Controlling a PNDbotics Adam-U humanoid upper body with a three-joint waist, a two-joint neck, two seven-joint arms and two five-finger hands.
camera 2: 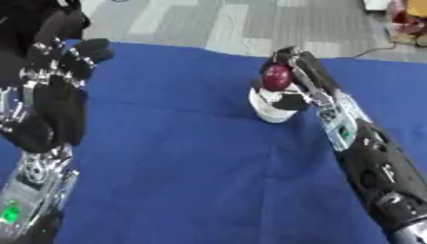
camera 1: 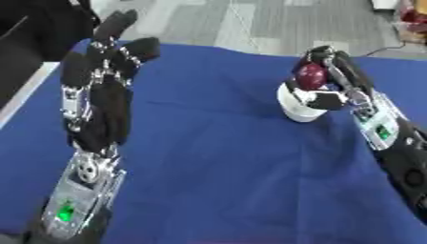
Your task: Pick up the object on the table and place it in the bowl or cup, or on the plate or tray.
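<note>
Left eye view: the robot's right hand [camera 1: 338,88] is holding a small dark red round object [camera 1: 312,75] pinched between thumb and fingers, directly above the white cup [camera 1: 299,110] standing on the blue tablecloth [camera 1: 233,157]. The object is sitting over the cup's mouth, not yet down inside it, and the thumb is reaching across the cup's near rim.

Judging by its size and gloss, the red piece is looking light, smooth and probably somewhat slippery; a hold across its widest part, as the fingers are taking now, seems the safest. The cup is appearing light as well and could tip if the hand nudges its rim while letting go.

At the table's other side, the left hand [camera 1: 98,95] is standing idle, fingers relaxed and pointing upward, holding nothing and well apart from the cup. Nothing else is lying on the cloth between the two hands. Beyond the table's far edge, grey flooring [camera 2: 250,24] is showing, with some reddish clutter at the upper right corner, too indistinct to name.
</note>
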